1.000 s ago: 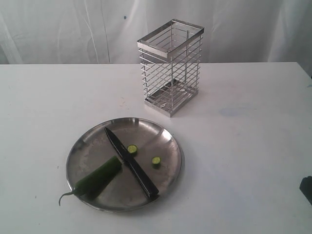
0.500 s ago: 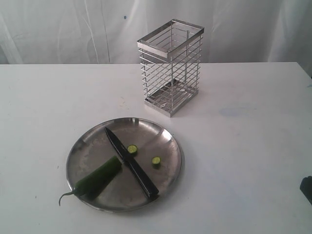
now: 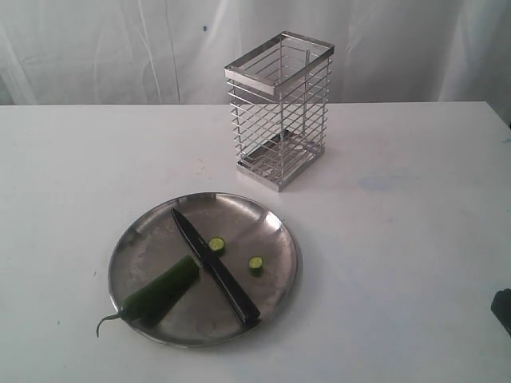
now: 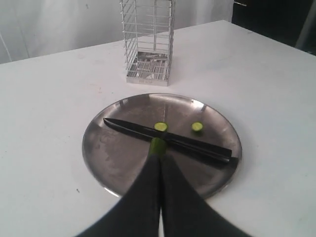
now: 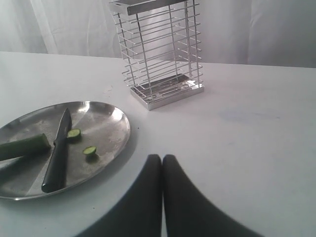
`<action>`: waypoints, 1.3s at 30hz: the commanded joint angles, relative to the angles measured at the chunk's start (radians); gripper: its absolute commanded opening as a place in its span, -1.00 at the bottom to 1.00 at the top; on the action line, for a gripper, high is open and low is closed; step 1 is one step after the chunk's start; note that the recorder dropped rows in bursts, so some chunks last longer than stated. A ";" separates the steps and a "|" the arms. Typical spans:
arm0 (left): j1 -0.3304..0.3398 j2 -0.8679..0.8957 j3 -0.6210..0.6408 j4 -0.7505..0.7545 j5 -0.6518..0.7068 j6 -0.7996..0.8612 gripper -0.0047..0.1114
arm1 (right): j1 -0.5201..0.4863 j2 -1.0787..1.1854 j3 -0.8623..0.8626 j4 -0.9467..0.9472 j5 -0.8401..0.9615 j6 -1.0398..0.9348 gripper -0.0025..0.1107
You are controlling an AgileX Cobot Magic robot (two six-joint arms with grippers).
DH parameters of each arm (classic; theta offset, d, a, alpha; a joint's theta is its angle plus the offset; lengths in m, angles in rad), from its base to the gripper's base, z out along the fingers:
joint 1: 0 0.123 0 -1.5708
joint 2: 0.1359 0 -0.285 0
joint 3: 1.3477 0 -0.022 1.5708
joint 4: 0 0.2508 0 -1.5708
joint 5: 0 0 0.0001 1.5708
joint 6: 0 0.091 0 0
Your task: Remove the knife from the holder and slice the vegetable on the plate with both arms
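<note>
The black knife [image 3: 214,265] lies flat across the steel plate [image 3: 263,227], its tip toward the plate's back left rim, and the wire holder [image 3: 279,112] stands with nothing in it. The green chili [image 3: 158,292] rests on the plate beside the blade, cut end at the knife; two cut slices [image 3: 216,244] [image 3: 255,263] lie on the knife's other side. My left gripper [image 4: 159,159] is shut on nothing, held back from the plate, with the chili's cut end [image 4: 158,146] showing past its tips. My right gripper [image 5: 162,159] is shut over bare table, off to the side of the plate [image 5: 106,123].
The white table [image 3: 399,239] spreads around the plate, with a white curtain behind. A dark part of the right arm [image 3: 501,308] shows at the exterior view's right edge. The left arm is out of the exterior view.
</note>
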 commanded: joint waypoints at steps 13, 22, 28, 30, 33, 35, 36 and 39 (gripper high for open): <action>0.000 -0.132 0.165 0.016 -0.013 -0.020 -0.92 | -0.002 -0.006 0.006 -0.004 0.000 -0.005 -0.96; 0.000 -0.132 0.165 0.016 -0.013 -0.020 -0.92 | -0.002 -0.006 0.006 -0.004 0.000 -0.005 -0.96; 0.000 -0.132 0.165 0.016 -0.013 -0.020 -0.92 | -0.002 -0.006 0.006 -0.004 0.000 -0.005 -0.96; 0.000 -0.132 0.165 0.016 -0.013 -0.020 -0.92 | -0.002 -0.006 0.006 -0.004 0.000 -0.005 -0.96; 0.000 -0.132 0.165 0.016 -0.013 -0.018 -0.92 | -0.002 -0.006 0.006 -0.004 0.000 -0.005 -0.96; 0.000 -0.132 0.165 0.016 -0.013 -0.018 -0.92 | -0.002 -0.006 0.006 -0.004 0.000 -0.005 -0.96; 0.000 -0.132 0.165 0.016 -0.013 -0.018 -0.92 | -0.002 -0.006 0.006 -0.004 0.000 -0.005 -0.96; 0.000 -0.132 0.165 0.016 -0.013 -0.018 -0.92 | -0.002 -0.006 0.006 -0.004 0.000 -0.005 -0.96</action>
